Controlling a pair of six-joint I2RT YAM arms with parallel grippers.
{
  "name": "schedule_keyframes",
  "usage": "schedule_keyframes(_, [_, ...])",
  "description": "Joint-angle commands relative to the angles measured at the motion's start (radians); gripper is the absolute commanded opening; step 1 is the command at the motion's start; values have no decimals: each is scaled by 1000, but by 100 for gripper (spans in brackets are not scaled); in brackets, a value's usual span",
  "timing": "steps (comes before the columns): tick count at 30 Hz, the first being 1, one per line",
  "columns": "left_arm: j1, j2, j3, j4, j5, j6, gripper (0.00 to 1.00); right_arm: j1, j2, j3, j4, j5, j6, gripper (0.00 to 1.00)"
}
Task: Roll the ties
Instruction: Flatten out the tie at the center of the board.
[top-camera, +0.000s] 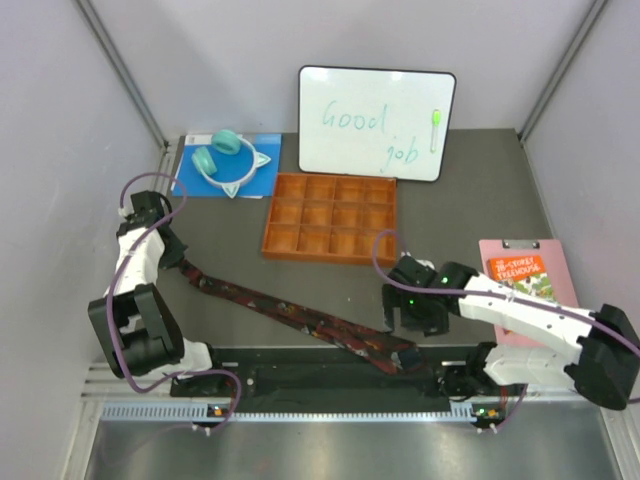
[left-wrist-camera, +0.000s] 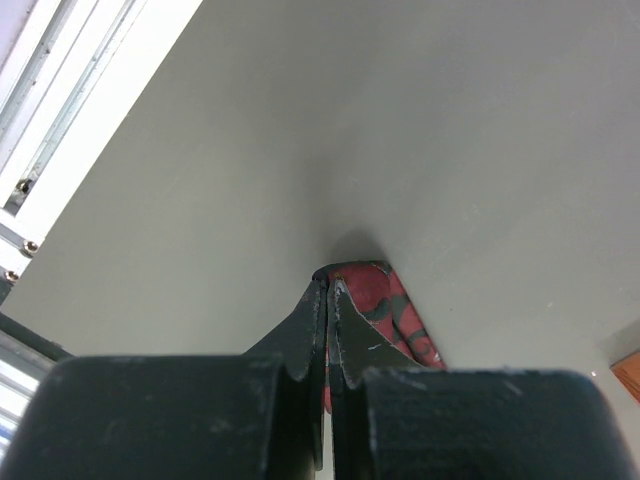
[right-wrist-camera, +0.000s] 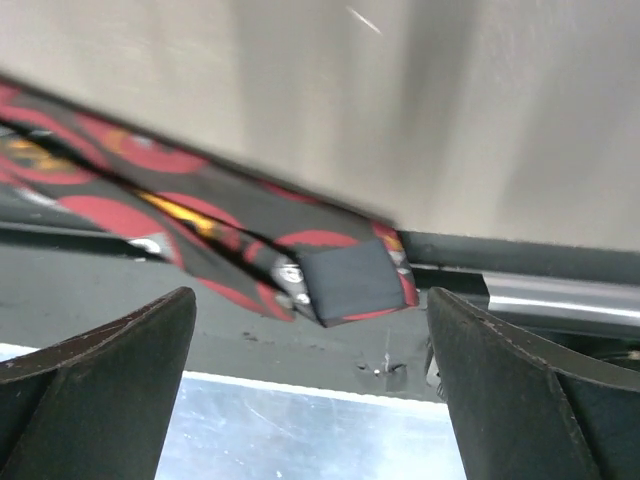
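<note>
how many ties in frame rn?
1. The tie lies unrolled diagonally across the table, one end pinched in the left gripper, the other at the near edge by the open right gripper. None visible in the tray.

One tie (top-camera: 300, 318), one tray (top-camera: 331, 179) (twelve cells), one whiteboard (top-camera: 415, 95), one clipboard (top-camera: 560, 278)

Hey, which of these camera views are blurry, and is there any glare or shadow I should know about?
Top view: sharp, evenly lit. Left wrist: soft shadow past the tie tip, at the shut left gripper. Right wrist: tie blurred, glare on the rail.
</note>
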Motion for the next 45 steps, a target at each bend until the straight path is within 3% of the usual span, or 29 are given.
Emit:
schedule_keyframes(1, [0,-36,-4,23,19,5,0,-21,-66,-108,71,-48,130,93])
schedule_keyframes(7, [-1,-33,-1,28,33,8,0,-21,-152,-218,99,-91,196,77])
schedule_keyframes(11, [-1,-33,2,26,42,7,0,-21,-192,-289,134,-102,222,75])
schedule_keyframes(17, [-1,-34,2,29,48,5,0,-21,-135,-317,202,-128,205,68])
schedule_keyframes(20, [-1,-34,2,28,48,5,0,-21,-119,-318,220,-120,197,58])
schedule_keyframes(24, [-1,-36,0,28,51,5,0,-21,-113,-318,234,-120,188,25])
schedule_keyframes(28, [0,-36,-1,31,51,5,0,-20,-115,-307,214,-110,181,1])
schedule_keyframes(32, [-1,-42,-9,29,53,-4,0,-37,-112,-185,130,-62,148,0])
schedule_keyframes(36, [0,-45,-16,23,88,-19,0,-213,-135,-104,163,-209,35,0])
schedule_keyframes(40, [0,-79,-39,11,120,-41,0,-429,-78,24,96,-183,-135,0])
schedule_keyframes(45, [-1,-134,-82,-7,168,-70,0,-584,55,179,61,-218,-257,0])
